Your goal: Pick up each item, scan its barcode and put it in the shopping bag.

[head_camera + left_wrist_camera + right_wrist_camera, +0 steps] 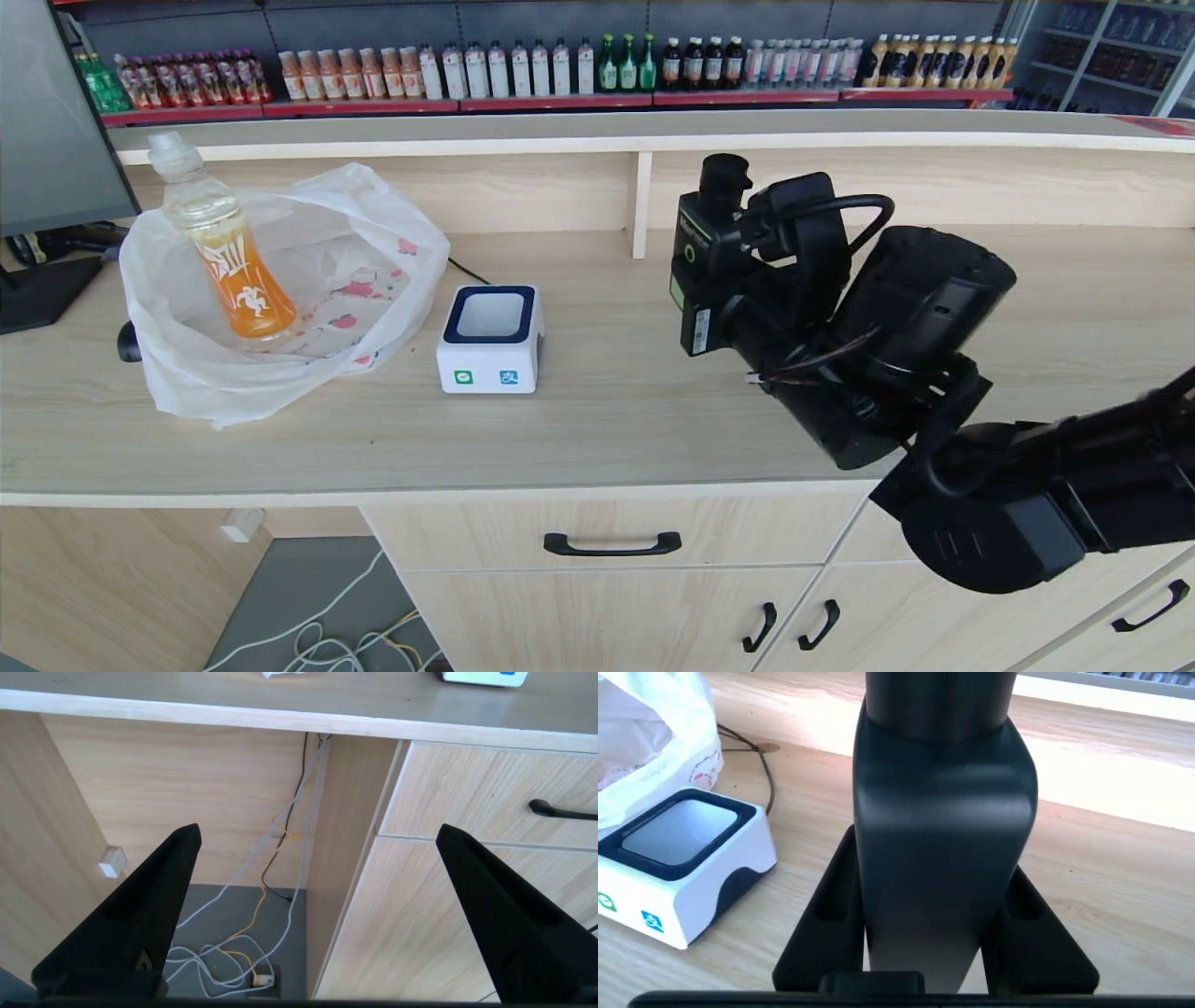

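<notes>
Gripping a dark capped bottle (pixel 938 775) by its body, our right claw (pixel 934 873) is hanging above the worktop (pixel 653 401), with both fingers pressing on the bottle's sides. We are guessing it is a bottle, since up close only a smooth dark shape is showing, though a label with green print is facing our head camera.

The scanner (pixel 490 338) is sitting on the worktop ahead of this claw and off to its left, well apart from it, with its glass window facing up. The shopping bag (pixel 187 373) is lying open beyond the scanner, farther from the claw, and an orange drink bottle (pixel 233 257) is already standing upright inside it.

Our left claw (pixel 318 831) is gaping wide and carrying nothing. It is hanging above and out past the worktop's edge and facing the cupboard front and some loose cables.

We are judging the step in hand to be the scan. To do it well, we are aiming to carry the bottle over the window and hold it low and steady. We are also planning to roll the wrist slowly until the barcode side is facing down. The fingers are covering part of the body, so the code may be hiding under a finger. If so, turning the bottle matters more than moving it closer.
</notes>
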Motion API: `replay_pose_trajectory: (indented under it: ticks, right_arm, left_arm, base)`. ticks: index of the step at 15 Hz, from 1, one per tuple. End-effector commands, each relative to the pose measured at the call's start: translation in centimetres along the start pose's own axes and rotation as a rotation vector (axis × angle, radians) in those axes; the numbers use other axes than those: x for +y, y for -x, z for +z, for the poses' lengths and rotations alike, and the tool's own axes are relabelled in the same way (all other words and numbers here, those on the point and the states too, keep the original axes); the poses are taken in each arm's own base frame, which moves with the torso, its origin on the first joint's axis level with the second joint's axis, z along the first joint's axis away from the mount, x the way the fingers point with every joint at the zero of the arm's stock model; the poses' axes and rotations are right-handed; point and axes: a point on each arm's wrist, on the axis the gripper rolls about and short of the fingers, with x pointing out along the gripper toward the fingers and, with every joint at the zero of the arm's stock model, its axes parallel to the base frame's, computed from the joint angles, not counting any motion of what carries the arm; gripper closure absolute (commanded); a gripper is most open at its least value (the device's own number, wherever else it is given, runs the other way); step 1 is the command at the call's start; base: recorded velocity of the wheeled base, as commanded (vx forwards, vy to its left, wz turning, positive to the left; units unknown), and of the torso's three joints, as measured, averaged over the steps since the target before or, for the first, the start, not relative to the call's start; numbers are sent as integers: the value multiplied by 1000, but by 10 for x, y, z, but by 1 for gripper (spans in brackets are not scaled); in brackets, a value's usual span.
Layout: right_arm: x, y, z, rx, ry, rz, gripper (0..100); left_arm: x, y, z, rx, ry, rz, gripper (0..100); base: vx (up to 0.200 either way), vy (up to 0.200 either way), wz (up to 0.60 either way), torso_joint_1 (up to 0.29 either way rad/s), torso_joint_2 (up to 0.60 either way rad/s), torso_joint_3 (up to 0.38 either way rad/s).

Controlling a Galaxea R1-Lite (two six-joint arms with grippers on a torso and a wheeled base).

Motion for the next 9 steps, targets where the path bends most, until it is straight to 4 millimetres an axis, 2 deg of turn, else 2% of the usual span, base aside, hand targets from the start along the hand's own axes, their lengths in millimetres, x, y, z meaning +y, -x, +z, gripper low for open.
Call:
replay_pose_trajectory:
  ticks: [1,5,6,7,9]
  right_arm:
    - [16,37,36,-70,-1,84,100]
    - [46,88,67,-141,94,217,100]
    - [48,91,70,-150,96,227,100]
    - [55,104,72,-166,88,268,100]
    - [56,117,62,-177,96,289,100]
  left_arm:
    - [0,0,0,0,1,1,0]
    - [0,0,0,0,1,1,0]
    - [0,0,0,0,1,-1,0]
    - [0,0,0,0,1,1,0]
    - [0,0,0,0,1,1,0]
  base:
    - [0,0,0,0,0,0]
    - [0,0,0,0,0,0]
    - [0,0,0,0,0,0]
    - [0,0,0,0,0,0]
    - [0,0,0,0,0,0]
